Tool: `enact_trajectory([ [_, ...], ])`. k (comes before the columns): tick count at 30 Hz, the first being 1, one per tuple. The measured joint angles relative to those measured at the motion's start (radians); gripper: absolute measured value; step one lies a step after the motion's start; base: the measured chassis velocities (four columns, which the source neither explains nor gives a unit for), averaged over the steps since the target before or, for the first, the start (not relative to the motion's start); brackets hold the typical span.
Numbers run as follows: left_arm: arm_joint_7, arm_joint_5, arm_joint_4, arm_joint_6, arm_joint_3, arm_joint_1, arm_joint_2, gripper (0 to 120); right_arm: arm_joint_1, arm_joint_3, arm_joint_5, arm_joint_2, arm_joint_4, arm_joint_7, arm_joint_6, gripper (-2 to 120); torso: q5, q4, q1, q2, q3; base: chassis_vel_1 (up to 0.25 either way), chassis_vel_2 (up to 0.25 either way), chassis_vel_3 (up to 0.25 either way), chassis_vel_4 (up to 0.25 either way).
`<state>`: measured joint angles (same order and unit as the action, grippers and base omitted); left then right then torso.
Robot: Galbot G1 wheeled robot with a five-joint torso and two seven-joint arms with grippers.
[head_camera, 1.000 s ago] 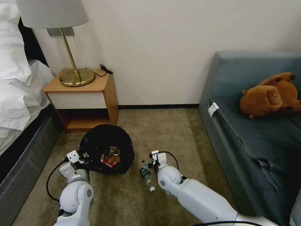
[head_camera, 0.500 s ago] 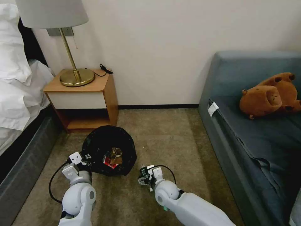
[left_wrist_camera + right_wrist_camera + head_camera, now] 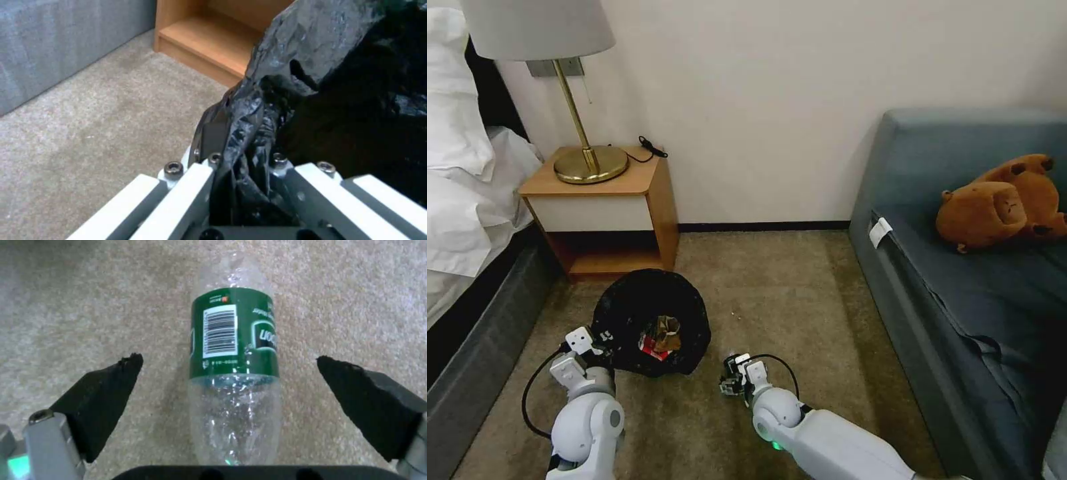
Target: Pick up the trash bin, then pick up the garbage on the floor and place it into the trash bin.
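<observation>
Black-lined trash bin [image 3: 650, 313] holds wrappers; clear green-labelled bottle [image 3: 234, 373] — flat on carpet.

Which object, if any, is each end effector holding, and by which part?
The left end effector grips the round black-lined trash bin by its crinkled bag rim. The right end effector is open astride the clear green-labelled plastic bottle, holding nothing.

Left gripper [image 3: 602, 338] gripped the bin [image 3: 650, 321] rim on the carpet [image 3: 800, 300]; right gripper [image 3: 730, 383] sat low just right of it.
</observation>
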<state>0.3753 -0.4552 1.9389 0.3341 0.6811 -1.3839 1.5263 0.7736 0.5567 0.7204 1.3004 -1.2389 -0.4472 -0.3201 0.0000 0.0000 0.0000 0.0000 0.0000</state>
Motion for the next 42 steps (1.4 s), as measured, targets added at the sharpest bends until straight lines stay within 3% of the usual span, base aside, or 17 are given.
enact_trajectory([
  [19,-0.002,-0.001,0.001,-0.008,0.009,-0.018,0.002,1,0.018,-0.029,-0.081,0.025,0.090,0.074,0.060,97,0.0000,0.0000,0.000,0.000,0.000,0.000,0.000,0.000,0.000],
  [30,-0.003,-0.002,0.005,-0.013,0.010,-0.026,0.009,1,0.042,-0.050,-0.111,0.028,0.109,0.098,0.089,59,0.0000,0.0000,0.000,0.000,0.000,0.000,0.000,0.000,0.000],
  [31,-0.003,-0.003,0.007,-0.013,0.015,-0.024,0.009,1,0.048,-0.055,-0.119,0.031,0.112,0.100,0.094,51,0.0001,0.0000,0.000,0.000,0.000,0.000,0.000,0.000,0.000],
  [34,-0.003,-0.004,0.008,-0.013,0.016,-0.023,0.009,1,0.051,-0.057,-0.124,0.033,0.115,0.103,0.098,45,0.0001,0.0000,0.000,0.000,0.000,0.000,0.000,0.000,0.000],
  [36,-0.002,-0.004,0.008,-0.011,0.014,-0.021,0.010,1,0.050,-0.059,-0.131,0.035,0.121,0.108,0.105,34,0.0001,0.0000,0.000,0.000,0.000,0.000,0.000,0.000,0.000],
  [42,-0.002,-0.003,0.007,-0.010,0.011,-0.019,0.011,1,0.046,-0.061,-0.134,0.036,0.124,0.112,0.108,23,0.0001,0.0000,0.000,0.000,0.000,0.000,0.000,0.000,0.000],
])
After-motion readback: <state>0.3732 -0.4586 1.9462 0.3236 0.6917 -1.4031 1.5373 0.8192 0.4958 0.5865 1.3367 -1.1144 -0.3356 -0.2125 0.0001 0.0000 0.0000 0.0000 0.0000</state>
